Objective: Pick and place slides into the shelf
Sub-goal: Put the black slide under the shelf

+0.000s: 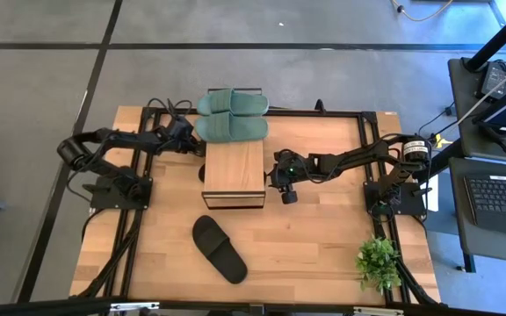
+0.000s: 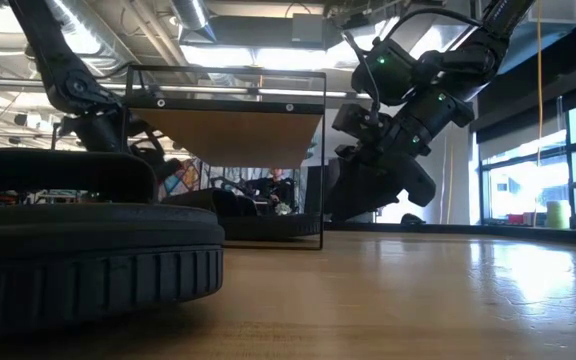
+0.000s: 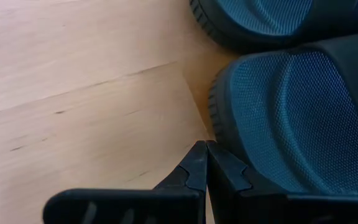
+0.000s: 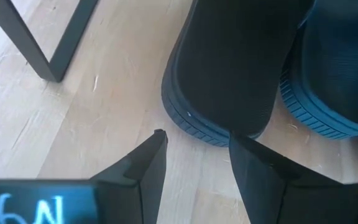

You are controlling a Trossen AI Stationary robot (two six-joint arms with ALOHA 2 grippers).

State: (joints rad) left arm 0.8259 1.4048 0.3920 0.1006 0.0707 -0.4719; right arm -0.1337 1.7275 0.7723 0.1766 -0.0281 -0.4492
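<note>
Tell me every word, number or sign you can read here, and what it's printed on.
"6N": glowing characters on the dark body of the right gripper, as they show in the right wrist view; they may be upside down.
Round label on the right arm: too small to read.
Keyboard beside the table: keys too small to read.
Nothing else is legible.

shelf (image 1: 234, 167) underside: crowded, perhaps full | front table (image 1: 314, 246): open
</note>
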